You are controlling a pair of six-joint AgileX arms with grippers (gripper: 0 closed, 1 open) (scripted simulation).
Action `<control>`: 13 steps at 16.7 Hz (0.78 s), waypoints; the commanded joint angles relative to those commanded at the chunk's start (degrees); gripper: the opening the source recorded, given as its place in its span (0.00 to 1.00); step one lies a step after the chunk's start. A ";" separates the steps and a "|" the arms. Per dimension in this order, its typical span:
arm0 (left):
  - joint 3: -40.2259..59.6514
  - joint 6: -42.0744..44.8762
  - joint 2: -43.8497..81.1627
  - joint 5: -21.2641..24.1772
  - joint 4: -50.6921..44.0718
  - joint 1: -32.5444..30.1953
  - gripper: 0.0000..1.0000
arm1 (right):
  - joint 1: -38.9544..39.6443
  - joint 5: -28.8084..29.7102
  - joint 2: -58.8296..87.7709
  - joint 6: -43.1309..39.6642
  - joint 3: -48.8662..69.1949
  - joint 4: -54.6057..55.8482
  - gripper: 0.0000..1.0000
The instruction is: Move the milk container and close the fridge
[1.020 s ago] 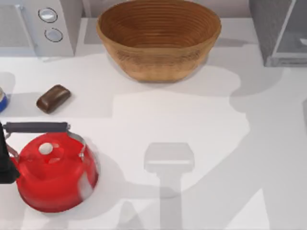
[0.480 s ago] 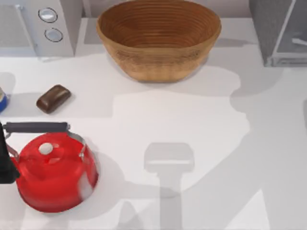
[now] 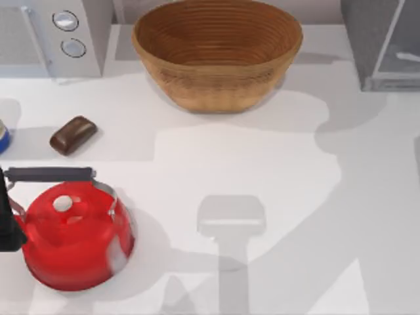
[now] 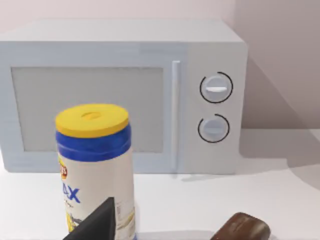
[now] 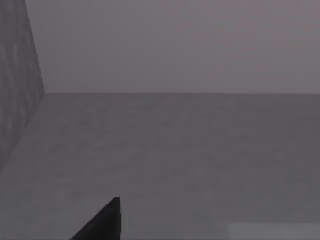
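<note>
A white table (image 3: 275,170) carries everything. At its far right corner stands the fridge (image 3: 367,39), a dark grey speckled box with a lighter grey, glassy panel door (image 3: 400,46) on its right part. A pale sliver behind that panel may be the milk container (image 3: 411,57), but the top view is too poor there to be sure.

At the far left corner sits a light grey microwave (image 3: 46,36) with two round knobs, one above the other. Between the two appliances, against the far edge, is a large round woven wicker basket (image 3: 216,52).

Near the front left stands a glossy red kettle (image 3: 75,239) with a white knob on its lid and a black handle. Just beyond it lies a small brown rounded bar (image 3: 73,134), well apart from the basket.

In the left wrist view a tall canister (image 4: 97,170) with a yellow lid and blue band stands upright in front of the microwave, with the brown bar near it.

The left gripper (image 4: 95,225) appears as a dark wedge just before the canister; whether it is wide or narrow I cannot tell. The right gripper (image 5: 102,222) shows as a like wedge over a grey surface, beside the fridge's speckled wall; its state cannot be told either.
</note>
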 joint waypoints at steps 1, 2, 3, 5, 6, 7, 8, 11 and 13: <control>0.00 0.00 0.00 0.00 0.00 0.00 1.00 | 0.03 0.06 -0.57 0.15 -0.47 -0.37 1.00; 0.00 0.00 0.00 0.00 0.00 0.00 1.00 | 0.08 0.18 -1.75 0.43 -1.41 -1.11 1.00; 0.00 0.00 0.00 0.00 0.00 0.00 1.00 | 0.14 0.39 -3.55 0.80 -2.75 -2.18 1.00; 0.00 0.00 0.00 0.00 0.00 0.00 1.00 | 0.17 1.09 -9.00 1.66 -6.41 -5.05 1.00; 0.00 0.00 0.00 0.00 0.00 0.00 1.00 | 0.15 1.59 -12.63 2.09 -8.66 -6.80 1.00; 0.00 0.00 0.00 0.00 0.00 0.00 1.00 | 0.12 2.17 -16.86 2.50 -11.17 -8.70 1.00; 0.00 0.00 0.00 0.00 0.00 0.00 1.00 | 0.10 2.81 -21.69 2.88 -13.88 -10.72 1.00; 0.00 0.00 0.00 0.00 0.00 0.00 1.00 | 0.22 4.90 -39.66 3.79 -22.97 -17.01 1.00; 0.00 0.00 0.00 0.00 0.00 0.00 1.00 | 0.62 6.28 -53.84 4.19 -29.66 -21.17 1.00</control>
